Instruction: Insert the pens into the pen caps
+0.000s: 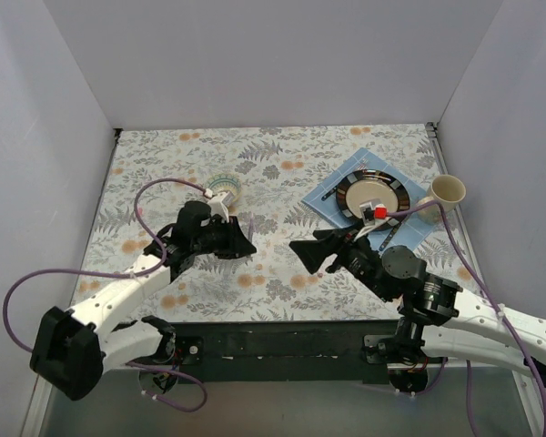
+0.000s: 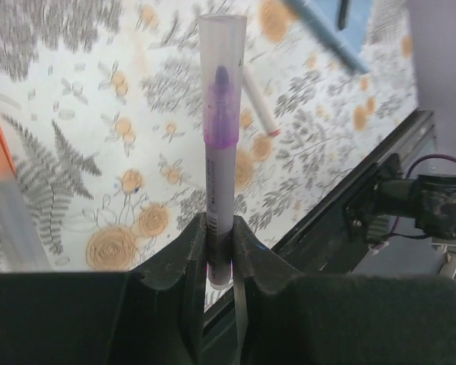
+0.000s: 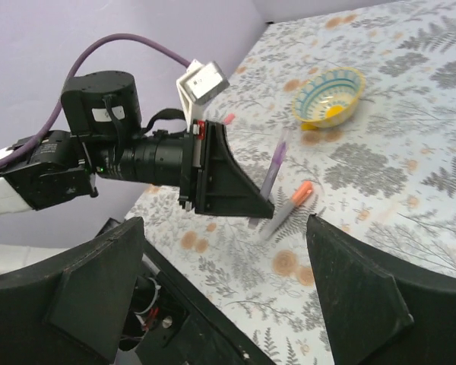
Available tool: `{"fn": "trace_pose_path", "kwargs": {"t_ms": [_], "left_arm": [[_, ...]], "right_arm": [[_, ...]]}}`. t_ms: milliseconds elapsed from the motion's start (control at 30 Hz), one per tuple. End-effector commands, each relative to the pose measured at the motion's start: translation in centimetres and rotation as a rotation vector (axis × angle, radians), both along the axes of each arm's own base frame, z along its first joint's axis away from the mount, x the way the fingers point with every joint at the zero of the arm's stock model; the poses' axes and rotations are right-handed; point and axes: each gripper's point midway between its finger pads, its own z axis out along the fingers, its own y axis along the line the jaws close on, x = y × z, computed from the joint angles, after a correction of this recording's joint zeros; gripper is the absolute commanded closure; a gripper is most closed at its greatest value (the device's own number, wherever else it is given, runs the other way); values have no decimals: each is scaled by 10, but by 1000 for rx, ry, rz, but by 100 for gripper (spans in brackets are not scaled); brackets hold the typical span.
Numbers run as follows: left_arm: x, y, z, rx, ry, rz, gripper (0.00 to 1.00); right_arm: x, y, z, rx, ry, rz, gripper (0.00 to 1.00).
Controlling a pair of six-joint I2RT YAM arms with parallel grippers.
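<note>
My left gripper is shut on the lower end of a purple-grey pen, which stands up between the jaws. The pen's far end sits inside a translucent purplish cap. The right wrist view shows the same pen held above the floral table. My right gripper is wide open and empty, facing the left gripper from the right. An orange-capped pen lies on the table below the held pen. A pale pen with a pink tip lies farther off.
A small patterned bowl stands behind the left gripper. A dark-rimmed plate sits on a blue cloth at the right, with dark pens beside it. A cream cup stands at the far right.
</note>
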Motion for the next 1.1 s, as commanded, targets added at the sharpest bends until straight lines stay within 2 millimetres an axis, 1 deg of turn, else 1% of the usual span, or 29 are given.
{"fn": "trace_pose_path", "kwargs": {"t_ms": [0, 33, 100, 133, 200, 233, 300, 367, 400, 467, 500, 533, 567, 600, 633, 667, 733, 800, 833, 900, 1067], "left_arm": [[-3, -2, -42, 149, 157, 105, 100], [-3, 2, -52, 192, 178, 136, 100], [-6, 0, -64, 251, 202, 154, 100], [-7, 6, -78, 312, 233, 176, 100], [-12, 3, -86, 352, 256, 171, 99], [-17, 5, -95, 388, 287, 171, 98], [-18, 2, -96, 412, 285, 182, 97], [-21, 3, -104, 442, 301, 177, 95], [-17, 8, -108, 474, 295, 206, 95], [-18, 14, -123, 547, 325, 213, 93], [-19, 15, -126, 571, 330, 209, 92], [-18, 13, -126, 590, 328, 202, 92], [-19, 16, -135, 634, 345, 206, 91], [-15, 21, -138, 673, 332, 227, 90], [-15, 20, -139, 701, 334, 225, 89], [-15, 21, -145, 730, 345, 224, 87], [-13, 22, -147, 770, 334, 229, 86], [-14, 26, -152, 810, 342, 233, 83], [-12, 23, -150, 812, 333, 231, 82], [-13, 25, -152, 838, 337, 231, 79], [-11, 23, -147, 849, 320, 227, 76]], "right_arm": [[15, -23, -43, -122, 47, -131, 7], [15, -24, -47, -136, 53, -131, 7], [14, -23, -51, -145, 59, -125, 7], [12, -21, -51, -144, 61, -113, 7], [12, -19, -52, -149, 62, -104, 7], [11, -18, -52, -147, 63, -100, 7], [9, -15, -52, -144, 67, -86, 7], [9, -13, -53, -139, 69, -76, 7], [7, -11, -54, -138, 72, -65, 7], [6, -9, -53, -133, 76, -56, 8], [5, -9, -53, -130, 77, -49, 8], [4, -8, -52, -125, 79, -46, 8], [3, -8, -51, -124, 78, -40, 8], [2, -8, -51, -122, 78, -35, 8], [2, -8, -51, -120, 79, -35, 8], [2, -8, -50, -116, 79, -35, 8], [2, -9, -49, -112, 79, -34, 8], [1, -10, -49, -110, 82, -32, 9], [1, -10, -49, -108, 81, -32, 9], [1, -11, -49, -107, 80, -35, 9], [1, -12, -49, -104, 79, -35, 9]]}}
